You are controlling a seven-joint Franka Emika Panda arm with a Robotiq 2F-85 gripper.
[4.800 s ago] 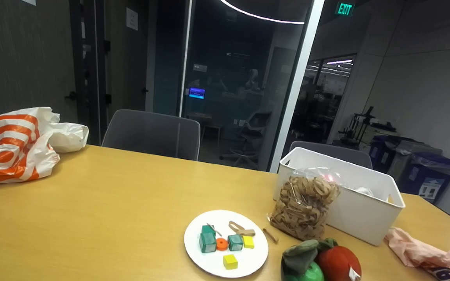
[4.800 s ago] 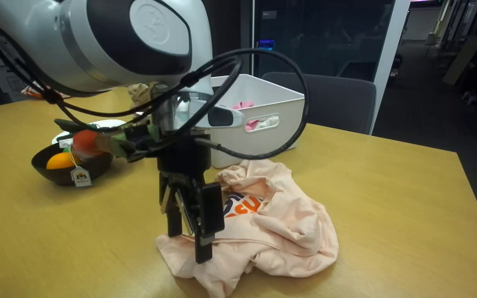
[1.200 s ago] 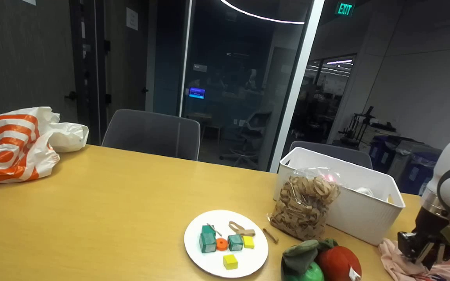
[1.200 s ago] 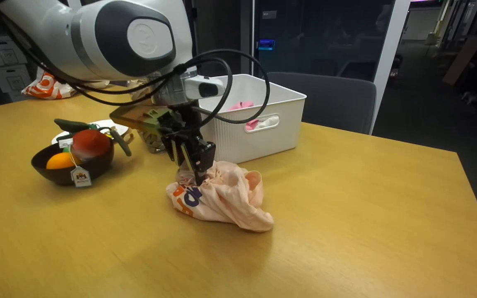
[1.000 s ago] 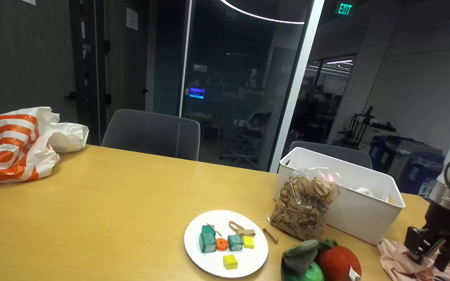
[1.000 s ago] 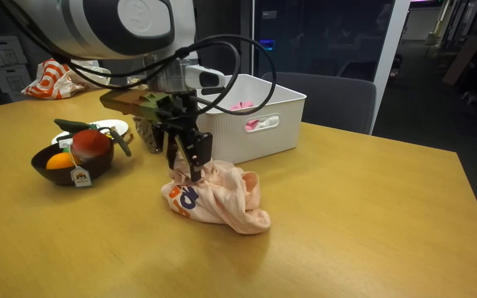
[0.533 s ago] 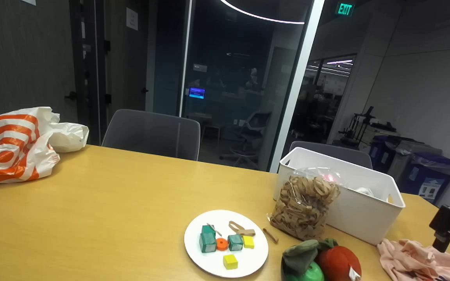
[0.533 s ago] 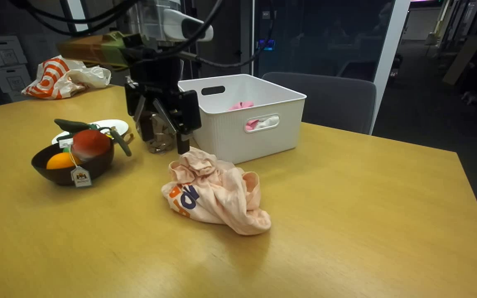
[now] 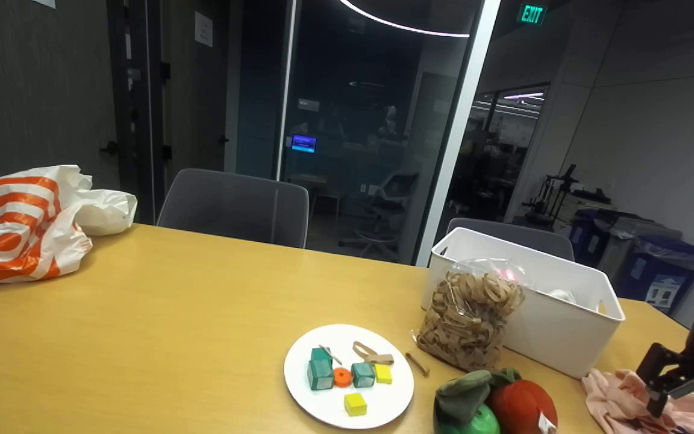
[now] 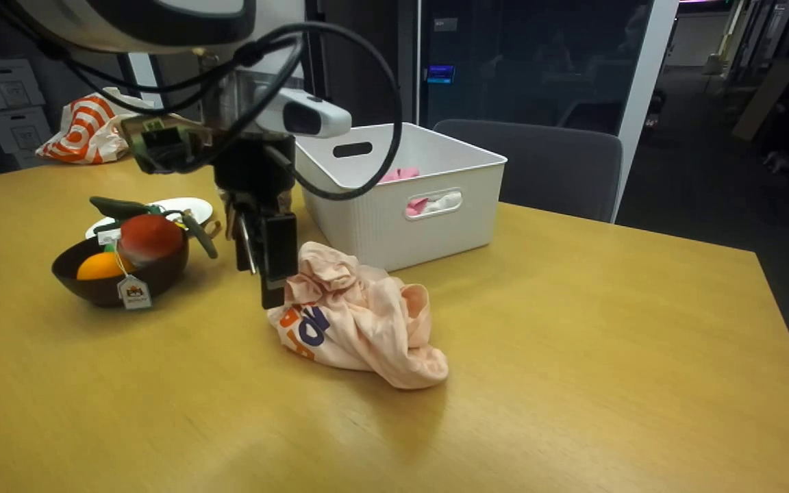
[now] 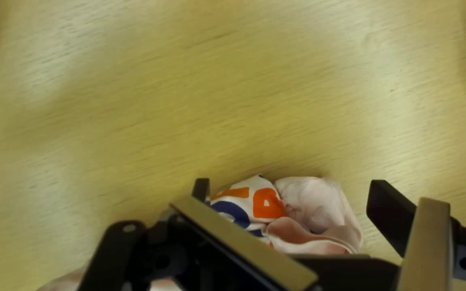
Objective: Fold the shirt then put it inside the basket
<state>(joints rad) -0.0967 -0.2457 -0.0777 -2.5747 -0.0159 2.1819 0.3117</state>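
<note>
Claw (image 11: 291, 196), qty 1: fingers spread wide apart, nothing held.
Peach shirt (image 10: 367, 329), qty 1, orange/navy print: in an exterior view, crumpled on the table (image 10: 607, 356) just right of the claw, not neatly folded; contact w/ claw can't be told. Key relation – its long axis there runs from beside the claw down & right, so most bulk lies on that side; the wrist view shows a printed end between the claw's fingers.
White slot-handled basket (image 10: 394, 226), qty 1: same view, behind & right of the claw; holds a pink item (image 10: 400, 174), ID unclear.
Dark fruit bowl (image 10: 86, 291), qty 1: left of the claw.
Judged: fold incomplete; next move prob. a grip at the printed end – enough layers that none trails over the basket's rim.
</note>
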